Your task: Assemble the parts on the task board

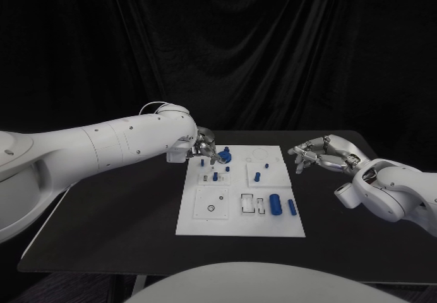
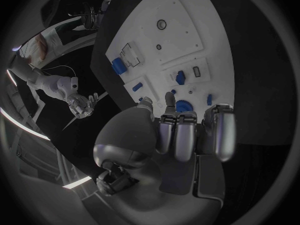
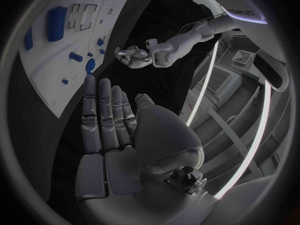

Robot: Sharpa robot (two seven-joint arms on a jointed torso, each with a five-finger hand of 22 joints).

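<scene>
My left hand (image 1: 206, 148) curls over a blue part (image 1: 224, 154), grip unclear; right hand (image 1: 321, 153) spread empty; crowding neighbouring pegs risks knocking them.

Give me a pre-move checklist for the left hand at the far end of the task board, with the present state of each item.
1. Left hand over the far left part of the task board: ok.
2. Round blue part just beyond the left hand's fingertips: ok.
3. Left hand holding a part: cannot tell; the fingers hide the contact.
4. Right hand off the board, over the black table past its right edge: ok.
5. Right hand free: ok, its fingers are spread and hold nothing.
6. Large blue cylinder and slimmer blue part lying on the near right of the board, away from both hands: ok.
</scene>
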